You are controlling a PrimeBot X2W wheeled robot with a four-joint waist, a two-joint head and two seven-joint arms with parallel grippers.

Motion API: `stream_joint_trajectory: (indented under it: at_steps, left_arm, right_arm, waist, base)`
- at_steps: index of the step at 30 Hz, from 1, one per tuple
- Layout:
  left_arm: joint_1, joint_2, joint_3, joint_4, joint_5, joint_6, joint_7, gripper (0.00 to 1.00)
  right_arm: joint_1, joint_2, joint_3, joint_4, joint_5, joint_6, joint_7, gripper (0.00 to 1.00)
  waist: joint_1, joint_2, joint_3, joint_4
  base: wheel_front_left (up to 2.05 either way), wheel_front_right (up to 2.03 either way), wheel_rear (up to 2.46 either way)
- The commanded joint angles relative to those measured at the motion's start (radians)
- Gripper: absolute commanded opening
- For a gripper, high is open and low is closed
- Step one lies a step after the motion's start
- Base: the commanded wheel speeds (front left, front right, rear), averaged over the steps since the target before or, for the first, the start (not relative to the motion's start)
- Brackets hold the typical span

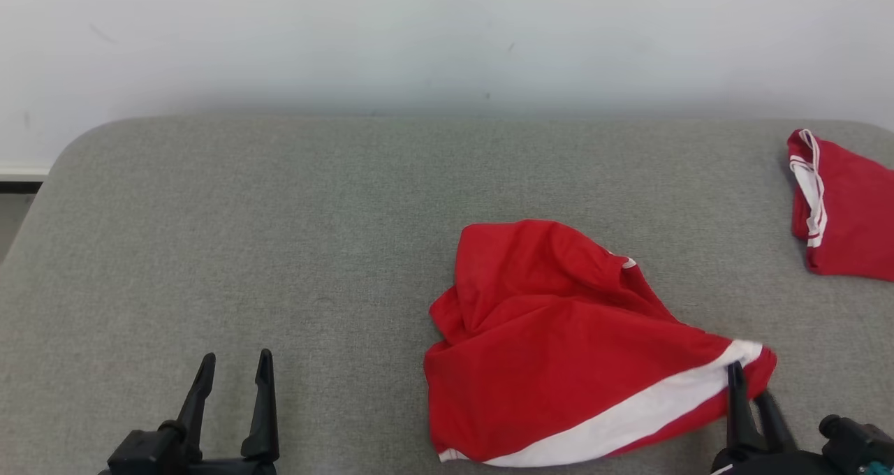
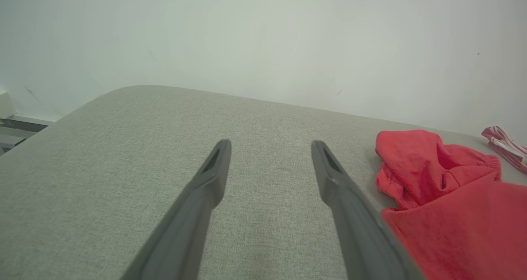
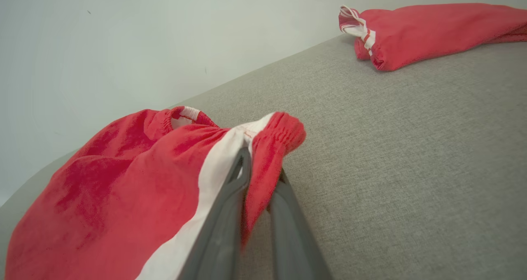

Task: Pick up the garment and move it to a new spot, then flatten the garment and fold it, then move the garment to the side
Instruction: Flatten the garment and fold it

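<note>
Red garment (image 1: 559, 342) crumpled on grey table (image 1: 244, 237); right gripper (image 1: 747, 383) pinches its white-striped corner; left gripper (image 1: 236, 357), fingers spread and empty, well left of it

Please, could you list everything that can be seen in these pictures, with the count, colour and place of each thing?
crumpled garment: one, red with a white stripe, on the near right part of the table
second garment: one, red with white trim, at the table's far right, cut off by the edge of the head view
table: one, grey cloth surface, under both garments
wall: one, white, behind the table
left claw: one, dark, open, over the near left of the table, apart from the garments
right claw: one, dark, at the crumpled garment's right corner, cloth between its fingers
</note>
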Motion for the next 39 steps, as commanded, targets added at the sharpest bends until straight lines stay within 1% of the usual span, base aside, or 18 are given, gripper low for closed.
stream_joint_trajectory:
  at_steps: [1, 5, 13, 17, 23, 28, 31, 39]
  left_arm:
    - [0.015, 0.001, 0.005, 0.001, 0.015, -0.005, 0.000, 1.00]
    - [0.029, 0.001, 0.014, 0.001, 0.019, -0.005, 0.000, 1.00]
    - [0.045, 0.001, 0.027, -0.009, 0.028, -0.008, 0.000, 1.00]
    - [0.058, 0.001, 0.029, -0.013, 0.025, -0.006, 0.000, 1.00]
    - [0.068, 0.001, 0.017, -0.010, 0.017, -0.001, 0.000, 1.00]
    - [0.056, 0.001, -0.007, 0.000, 0.023, -0.006, 0.000, 1.00]
    - [0.021, 0.001, -0.036, 0.017, 0.016, -0.016, 0.000, 1.00]
    - [-0.106, 0.001, -0.158, 0.114, 0.020, -0.035, 0.000, 1.00]
  right_arm:
    - [0.002, -0.002, -0.012, -0.011, -0.013, -0.003, -0.005, 1.00]
    - [-0.009, -0.012, -0.028, -0.065, -0.067, -0.003, -0.004, 1.00]
    - [0.014, -0.057, 0.024, -0.204, -0.139, -0.003, -0.003, 1.00]
    - [0.046, -0.043, 0.052, -0.267, -0.158, -0.003, -0.003, 1.00]
    - [0.093, -0.010, 0.075, -0.307, -0.194, -0.003, -0.003, 1.00]
    - [0.097, 0.001, 0.082, -0.314, -0.202, -0.003, -0.003, 1.00]
    - [0.083, 0.002, 0.089, -0.317, -0.203, -0.003, -0.003, 1.00]
    - [0.046, 0.002, 0.118, -0.306, -0.205, -0.003, -0.003, 1.00]
  waist:
    - [0.0000, 0.0000, -0.010, -0.012]
    - [0.0000, 0.0000, -0.030, -0.031]
    - [0.0000, 0.0000, -0.054, -0.045]
    - [0.0000, 0.0000, -0.058, -0.045]
    - [0.0000, 0.0000, -0.057, -0.048]
    - [0.0000, 0.0000, -0.050, -0.056]
    - [0.0000, 0.0000, -0.041, -0.066]
    - [0.0000, 0.0000, -0.007, -0.119]
  base:
    - [0.00, 0.00, 0.00]
    - [0.00, 0.00, 0.00]
    - [0.00, 0.00, 0.00]
    - [0.00, 0.00, 0.00]
    - [0.00, 0.00, 0.00]
    - [0.00, 0.00, 0.00]
    - [0.00, 0.00, 0.00]
    - [0.00, 0.00, 0.00]
